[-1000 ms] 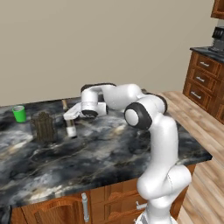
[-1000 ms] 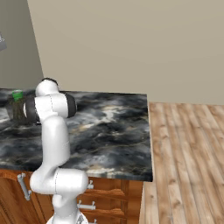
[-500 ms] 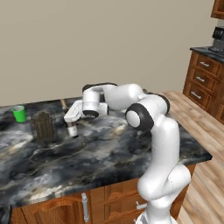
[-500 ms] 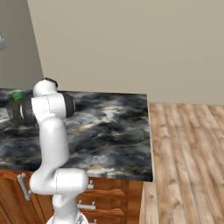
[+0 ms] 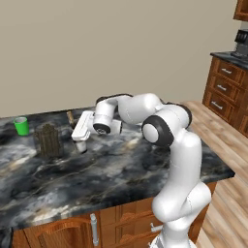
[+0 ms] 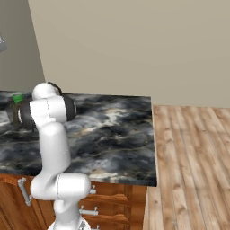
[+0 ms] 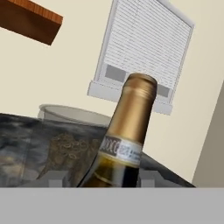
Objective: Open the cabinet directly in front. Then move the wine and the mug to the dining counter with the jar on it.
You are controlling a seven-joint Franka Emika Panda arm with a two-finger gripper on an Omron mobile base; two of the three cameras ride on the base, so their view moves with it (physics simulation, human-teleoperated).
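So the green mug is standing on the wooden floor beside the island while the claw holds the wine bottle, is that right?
Not quite: the green mug stands on the black marble dining counter, not the floor, as the left base view shows. The claw does hold the wine bottle.

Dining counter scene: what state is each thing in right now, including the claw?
wine: upright between the claw's fingers, gold-foil neck up
claw: closed around the wine, low over the dining counter
mug: upright on the counter, far left, apart from the jar
jar: upright on the counter, beside the claw
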